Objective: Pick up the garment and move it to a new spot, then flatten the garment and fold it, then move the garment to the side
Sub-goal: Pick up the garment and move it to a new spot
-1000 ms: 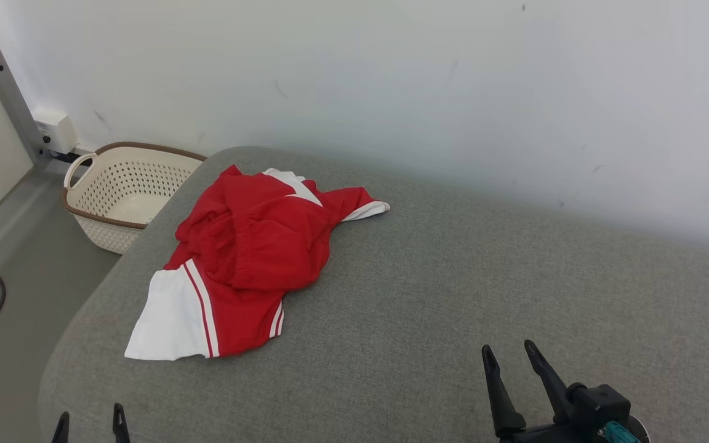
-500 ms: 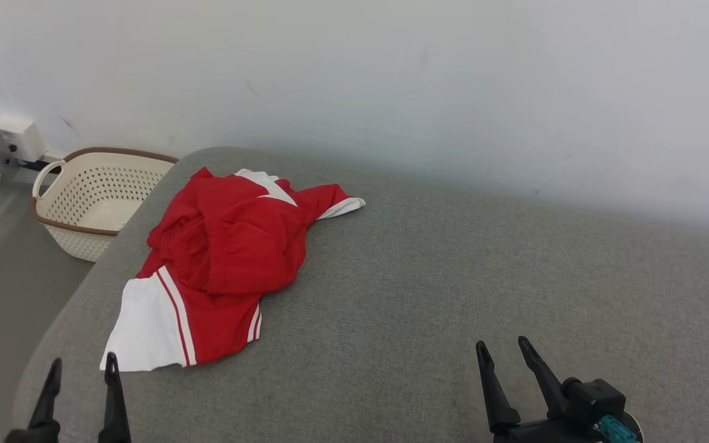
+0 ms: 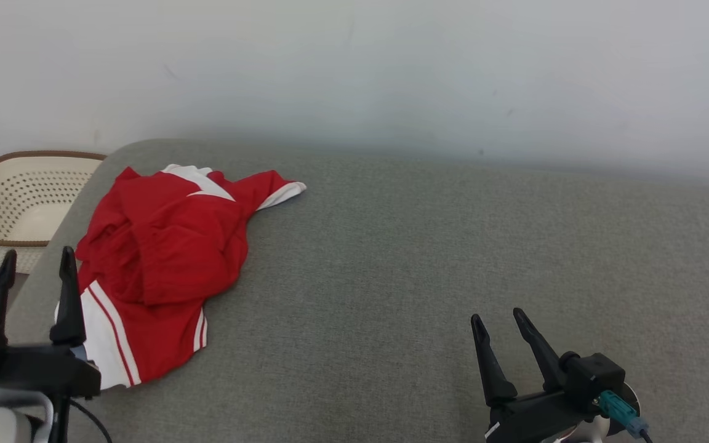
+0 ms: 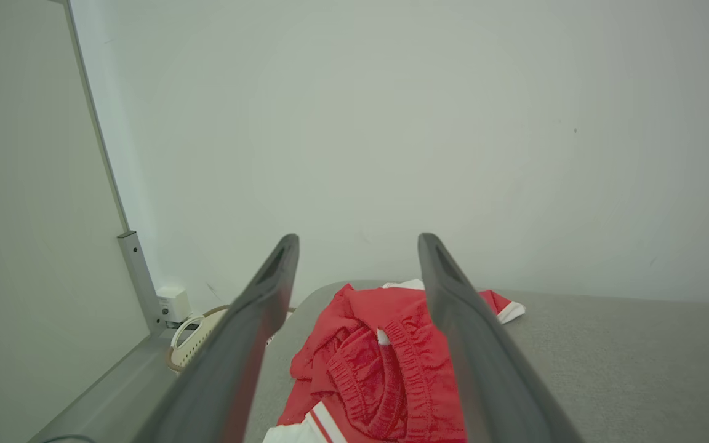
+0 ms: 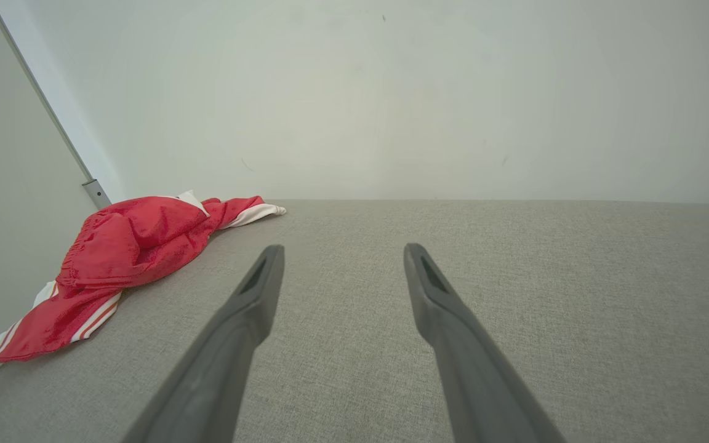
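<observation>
Left gripper point(image 3: 39, 253) has risen beside the red garment point(image 3: 157, 246), spread wide; right gripper point(image 3: 496, 315) spread too.

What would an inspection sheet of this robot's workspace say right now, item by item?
surface: grey fabric top with a rounded corner; the garment lies near its left end.
job's things: red garment with white panels and stripes, crumpled in a heap, not flattened or folded.
clutter: cream perforated basket with a brown rim, off the surface past its left edge.
grippers: left gripper open, fingers raised by the garment's near white corner, holding nothing; right gripper open, over plain fabric, apart from the garment.
cables: thin dark cable below the left gripper; teal plug on the right gripper.
surroundings: pale wall behind; metal post and small white box in the left corner.
</observation>
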